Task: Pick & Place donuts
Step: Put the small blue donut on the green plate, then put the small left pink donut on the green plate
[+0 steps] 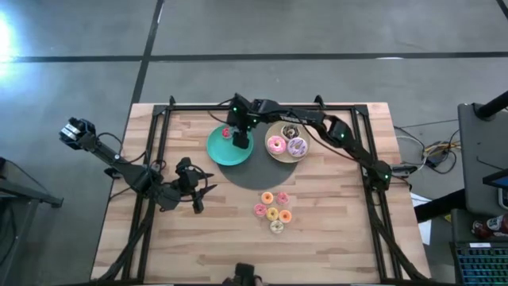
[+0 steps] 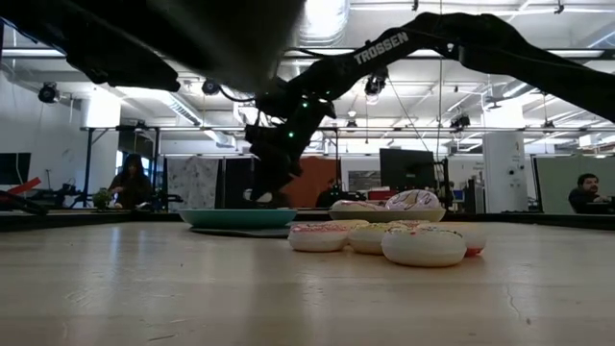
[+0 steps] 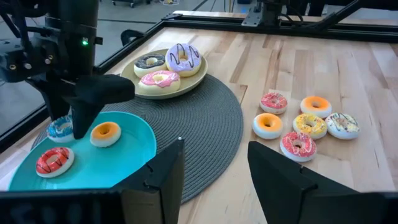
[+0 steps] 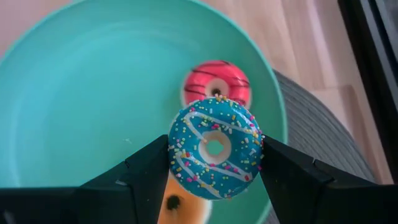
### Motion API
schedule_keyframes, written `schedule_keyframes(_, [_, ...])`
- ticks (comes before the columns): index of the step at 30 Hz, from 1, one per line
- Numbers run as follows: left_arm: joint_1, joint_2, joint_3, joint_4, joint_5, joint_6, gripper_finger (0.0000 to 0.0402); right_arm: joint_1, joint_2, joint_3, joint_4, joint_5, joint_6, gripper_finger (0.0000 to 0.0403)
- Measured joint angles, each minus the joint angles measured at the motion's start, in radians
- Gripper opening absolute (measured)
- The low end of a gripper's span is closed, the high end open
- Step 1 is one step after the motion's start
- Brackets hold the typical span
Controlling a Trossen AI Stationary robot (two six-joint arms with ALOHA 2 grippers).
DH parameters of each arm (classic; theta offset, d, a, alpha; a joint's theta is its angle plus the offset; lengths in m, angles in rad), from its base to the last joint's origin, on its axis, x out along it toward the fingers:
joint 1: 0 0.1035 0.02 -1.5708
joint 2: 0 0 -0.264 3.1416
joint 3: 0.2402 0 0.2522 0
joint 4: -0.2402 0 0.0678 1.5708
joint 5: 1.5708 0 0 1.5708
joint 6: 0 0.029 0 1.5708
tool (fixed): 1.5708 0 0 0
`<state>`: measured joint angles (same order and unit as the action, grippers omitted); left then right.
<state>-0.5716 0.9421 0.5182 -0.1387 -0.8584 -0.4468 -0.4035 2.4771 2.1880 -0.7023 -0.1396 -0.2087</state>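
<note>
My right gripper (image 4: 214,158) is shut on a tiny blue sprinkled donut (image 4: 214,148) over the teal plate (image 4: 93,99). A red donut (image 4: 216,82) and an orange donut (image 3: 104,132) lie flat on that plate. On the beige plate (image 3: 198,81) lie a pink (image 3: 159,79), a lilac-white (image 3: 183,56) and a chocolate donut (image 3: 150,61). Several tiny donuts (image 1: 272,210) lie flat on the wood nearer the front. My left gripper (image 1: 196,199) waits open at the table's left, touching nothing. My right gripper pinches the blue donut between its two fingers, by opposite sides of the outer rim (image 4: 176,155). The fingers (image 3: 81,115) slant down at it from the table's far right. The donut sits frosting up, just above the teal plate and partly over the orange donut.
Both plates stand on a round grey woven mat (image 3: 211,118) at the table's middle back. A black frame (image 1: 159,119) runs along the table's edges. Bare wood (image 1: 333,230) lies around the loose donuts.
</note>
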Motion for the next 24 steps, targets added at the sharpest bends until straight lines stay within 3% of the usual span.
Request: schedule_keyframes(24, [0.001, 0.000, 0.000, 0.000, 0.000, 0.006, 0.0151, -0.013, -0.022, 0.000, -0.027, 0.000, 0.029, 0.0283])
